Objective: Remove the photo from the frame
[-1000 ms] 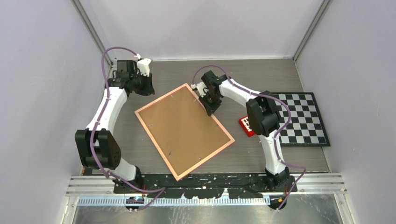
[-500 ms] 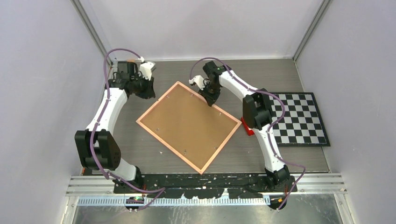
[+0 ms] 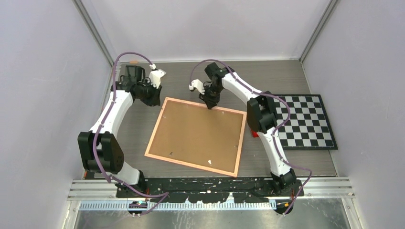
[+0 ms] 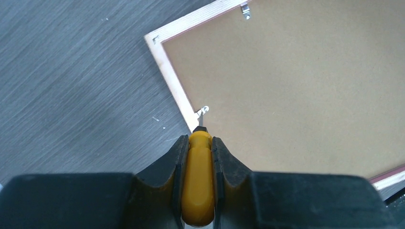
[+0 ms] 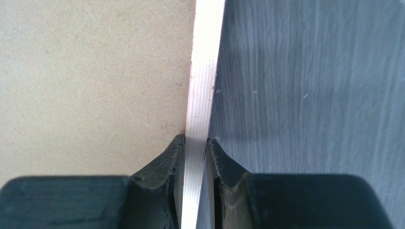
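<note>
- The frame [image 3: 196, 136] lies flat and back-up in the middle of the bench [image 3: 136, 138], turned slightly so that its far-left corner sits farthest back.
- Its thin pale pink border [image 5: 203, 71] runs all round. The far edge is under the right jaws and the near edge comes close to the rail [image 3: 205, 183] at the arms' bases.
- Open bench shows to the left of the frame, as far as the left arm [image 3: 112, 107], and in a strip behind the far edge up to the back wall.
- To the right there is less room. The right arm [image 3: 260, 114] stands just beside the frame's right edge, with a small red object [image 3: 251, 134] partly hidden behind it.
- The checkerboard [image 3: 308, 121] lies flat further right, apart from the frame.
- The left jaws are clenched on the yellow handle of a small tool [image 4: 198, 181]. Its metal tip points at a clip [image 4: 204, 110] on the frame's left side, near the far-left corner; whether the tip touches the clip cannot be told.
- The right jaws are clamped on the border at the far edge, one finger over the back panel side and the other over the bench side.
- Within the border sits the brown fibreboard back panel [image 4: 286, 95], flush and held by small metal clips. A second clip [image 4: 245, 9] shows along the far edge.
- The photo cannot be seen; the back panel covers the whole opening.
</note>
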Tool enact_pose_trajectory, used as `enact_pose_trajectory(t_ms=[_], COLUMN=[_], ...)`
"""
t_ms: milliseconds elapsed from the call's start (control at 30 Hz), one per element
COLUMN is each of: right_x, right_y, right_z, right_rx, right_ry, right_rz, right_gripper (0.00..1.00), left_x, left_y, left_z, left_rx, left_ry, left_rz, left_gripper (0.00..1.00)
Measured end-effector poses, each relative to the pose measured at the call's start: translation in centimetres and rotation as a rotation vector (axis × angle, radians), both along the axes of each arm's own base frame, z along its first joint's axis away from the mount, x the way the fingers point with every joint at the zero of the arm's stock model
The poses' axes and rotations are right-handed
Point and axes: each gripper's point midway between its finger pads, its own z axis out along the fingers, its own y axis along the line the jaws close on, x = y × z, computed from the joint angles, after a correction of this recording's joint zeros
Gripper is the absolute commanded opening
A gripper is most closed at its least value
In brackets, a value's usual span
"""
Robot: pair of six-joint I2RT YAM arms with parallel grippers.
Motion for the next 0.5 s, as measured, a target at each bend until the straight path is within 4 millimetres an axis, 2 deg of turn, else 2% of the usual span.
enact_pose_trajectory(t_ms=[167,200,267,333,400,500], right_x=[1.8,2.4,3.4,4.4,5.2,6.1], right_y=[2.9,3.5,4.8,6.2,7.7,9.4], right_z=[1.4,1.7,2.2,2.6,3.2,4.8], right_rx=[0.102,0.124,0.166,0.205,0.247,0.304], right_ry=[-0.073,-0.092,-0.134,-0.171,-0.201,-0.238], right_rz=[0.027,0.027,0.021,0.002,-0.038,-0.095], right_gripper=[0.00,0.04,0.28,0.59,0.68,0.74], left_x=[-1.0,-1.1,-1.2,-1.3,-1.4,-1.4], left_y=[0.3,0.4,0.6,0.9,1.5,2.0], left_z=[-0.8,-0.9,-1.0,-1.2,-1.5,-1.6], left_rx=[0.016,0.021,0.025,0.022,0.022,0.024], left_ry=[0.043,0.047,0.053,0.058,0.068,0.068], left_rz=[-0.003,-0.003,-0.003,0.006,0.024,0.029], left_gripper=[0.00,0.00,0.00,0.00,0.00,0.00])
